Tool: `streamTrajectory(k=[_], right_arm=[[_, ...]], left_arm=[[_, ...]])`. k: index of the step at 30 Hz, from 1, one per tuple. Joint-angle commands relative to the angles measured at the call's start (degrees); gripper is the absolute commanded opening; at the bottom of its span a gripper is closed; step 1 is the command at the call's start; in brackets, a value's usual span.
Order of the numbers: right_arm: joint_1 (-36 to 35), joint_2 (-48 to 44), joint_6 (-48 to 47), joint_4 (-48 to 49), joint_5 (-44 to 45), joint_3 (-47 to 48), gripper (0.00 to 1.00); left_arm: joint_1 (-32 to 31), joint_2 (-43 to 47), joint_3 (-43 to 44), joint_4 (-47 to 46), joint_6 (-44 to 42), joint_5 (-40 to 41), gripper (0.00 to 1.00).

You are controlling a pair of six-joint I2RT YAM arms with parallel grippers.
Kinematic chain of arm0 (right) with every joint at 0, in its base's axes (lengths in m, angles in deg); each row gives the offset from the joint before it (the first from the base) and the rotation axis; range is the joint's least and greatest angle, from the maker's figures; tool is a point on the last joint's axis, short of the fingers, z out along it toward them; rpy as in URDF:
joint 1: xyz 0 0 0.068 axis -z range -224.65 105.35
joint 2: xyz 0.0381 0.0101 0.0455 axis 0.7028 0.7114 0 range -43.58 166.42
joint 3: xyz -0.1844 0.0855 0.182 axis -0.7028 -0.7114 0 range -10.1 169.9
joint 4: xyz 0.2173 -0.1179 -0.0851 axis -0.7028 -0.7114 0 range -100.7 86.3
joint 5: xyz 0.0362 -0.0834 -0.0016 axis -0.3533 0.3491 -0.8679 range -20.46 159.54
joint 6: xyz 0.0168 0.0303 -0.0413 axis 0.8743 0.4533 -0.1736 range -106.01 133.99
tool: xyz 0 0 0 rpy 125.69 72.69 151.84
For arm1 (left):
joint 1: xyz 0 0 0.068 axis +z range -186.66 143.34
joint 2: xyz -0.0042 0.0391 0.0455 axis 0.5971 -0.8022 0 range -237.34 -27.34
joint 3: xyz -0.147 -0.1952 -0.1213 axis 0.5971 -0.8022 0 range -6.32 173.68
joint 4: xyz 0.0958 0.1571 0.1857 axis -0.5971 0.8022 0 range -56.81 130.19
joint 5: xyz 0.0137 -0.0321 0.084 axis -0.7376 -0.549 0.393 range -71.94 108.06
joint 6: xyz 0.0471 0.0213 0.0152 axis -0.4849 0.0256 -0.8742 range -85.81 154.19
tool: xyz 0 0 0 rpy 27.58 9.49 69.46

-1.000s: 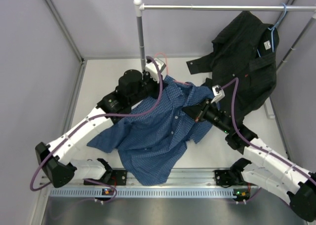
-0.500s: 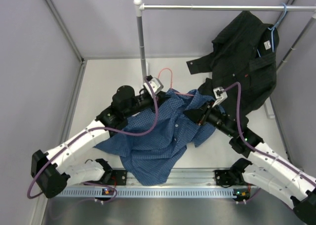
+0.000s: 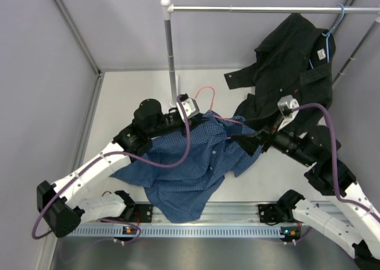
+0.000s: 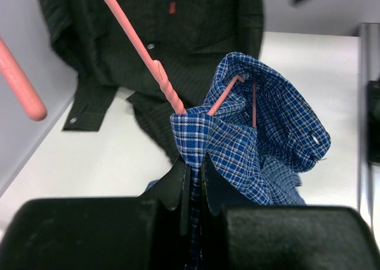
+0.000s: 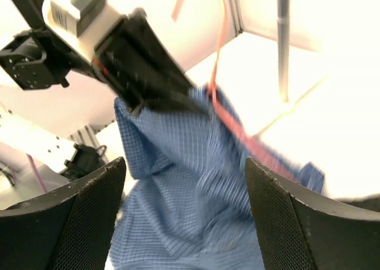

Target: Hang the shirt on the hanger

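The right gripper (image 3: 244,137) let go of the blue fine-checked button-up shirt (image 3: 184,169), spread its jaws wide and drew back toward 3 o'clock. The left gripper (image 4: 193,169) carried the thin pink-red wire hanger (image 3: 205,92) toward 5 o'clock, bunching the cloth.

Left arm (image 3: 104,160): stretched forward, toward the middle.
Left gripper (image 4: 193,163): fingers pinched on the shirt (image 4: 261,121).
Right arm (image 3: 332,178): bent, reaching leftward.
Right gripper (image 5: 184,163): fingers spread wide.

The top camera looks down from above the near edge of the surface (image 3: 127,92), far off, with the shirt (image 3: 190,163) mid-frame. The left wrist camera sits close over the shirt, facing the black shirt (image 4: 196,38) beyond. The right wrist camera faces the shirt closely from the opposite side. All three share it.
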Motion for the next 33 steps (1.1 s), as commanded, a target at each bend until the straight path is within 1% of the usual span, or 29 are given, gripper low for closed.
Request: streamTrajectory(k=[1, 3, 7, 10, 15, 16, 17, 18, 19, 20, 21, 22, 23, 24, 25, 26, 27, 28, 29, 30, 31, 32, 33], right_arm=[[-0.35, 9.77, -11.76, -2.45, -5.80, 7.56, 0.77], [-0.35, 15.20, -14.59, -2.45, -11.59, 11.77, 0.75], [-0.26, 19.28, -17.33, -1.31, -16.89, 15.57, 0.73], [-0.26, 19.81, -15.67, 4.04, -19.97, 14.44, 0.72], [-0.26, 20.42, -12.42, 13.00, -20.06, 9.97, 0.61], [-0.35, 20.34, -10.23, 17.89, -20.50, 9.17, 0.58], [-0.26, 20.51, -9.08, 20.03, -21.81, 8.46, 0.57], [-0.26, 21.12, -7.85, 21.88, -22.34, 7.59, 0.49], [-0.26, 21.74, -6.36, 24.51, -23.05, 7.40, 0.44], [-0.26, 22.00, -5.65, 25.49, -24.44, 7.14, 0.24], [-0.26, 22.61, -5.38, 26.11, -24.63, 6.88, 0.11], [-0.26, 22.71, -5.03, 26.72, -24.55, 6.61, 0.01], [-0.35, 22.53, -5.11, 26.82, -24.02, 6.17, 0.00], [-0.26, 21.66, -5.90, 26.82, -23.32, 5.91, 0.00], [-0.17, 20.87, -6.43, 26.47, -22.27, 5.73, 0.00], [0.00, 19.99, -7.04, 24.38, -18.61, 5.99, 0.00], [0.00, 18.42, -8.01, 22.36, -16.31, 6.43, 0.00], [0.09, 17.62, -10.45, 19.90, -14.28, 7.30, 0.00], [0.18, 17.09, -11.96, 14.31, -10.61, 8.88, 0.00], [0.27, 15.69, -13.10, 11.73, -8.31, 9.59, 0.00], [0.27, 14.98, -14.51, 9.53, -6.03, 10.29, 0.00], [0.27, 13.49, -15.04, 6.02, -1.83, 11.43, 0.00], [0.27, 12.78, -16.09, 4.86, -0.30, 11.70, 0.00]], left_arm=[[0.00, 0.92, 2.54, 0.27, -0.78, -11.34, 0.00], [0.00, 1.62, 2.36, 0.27, -0.61, -14.14, 0.00], [0.00, 2.06, 2.36, 0.53, -0.43, -18.10, 0.00], [0.00, 2.50, 2.36, 0.71, -0.52, -20.91, 0.00], [0.00, 2.07, 2.63, 0.88, 0.10, -24.70, 0.00], [0.00, 1.89, 2.63, 0.88, 0.10, -24.88, 0.00], [0.00, 1.80, 2.54, 0.88, 0.10, -24.71, 0.00], [0.00, 1.72, 2.54, 0.88, 0.10, -24.53, 0.00], [0.00, 1.80, 2.62, 0.88, 0.10, -24.44, 0.00], [0.00, 1.72, 2.89, 0.88, 0.27, -23.92, 0.00], [0.00, 1.63, 3.15, 0.88, 0.36, -23.83, 0.00], [0.00, 1.71, 4.02, 0.88, 0.53, -23.31, 0.00], [0.00, 1.98, 4.38, 0.88, 1.06, -22.26, 0.00], [0.00, 2.24, 4.73, 0.88, 1.24, -18.94, 0.00], [0.00, 2.59, 5.08, 0.88, 1.24, -16.73, 0.05], [0.00, 3.72, 5.43, 0.88, 2.54, -13.49, 0.61], [0.00, 4.43, 5.26, 0.88, 3.17, -5.45, 0.98], [0.00, 5.31, 5.26, 0.88, 3.61, -1.72, 0.98], [0.00, 6.36, 4.91, 2.80, 4.48, 1.71, 0.98], [0.00, 9.07, 4.39, 3.17, 5.45, 9.49, 0.98], [0.00, 10.75, 3.60, 3.17, 6.85, 13.92, 0.98], [0.00, 12.68, 1.07, 3.43, 9.82, 18.05, 0.98], [0.00, 16.96, -0.70, 3.87, 11.16, 21.92, 0.98]])
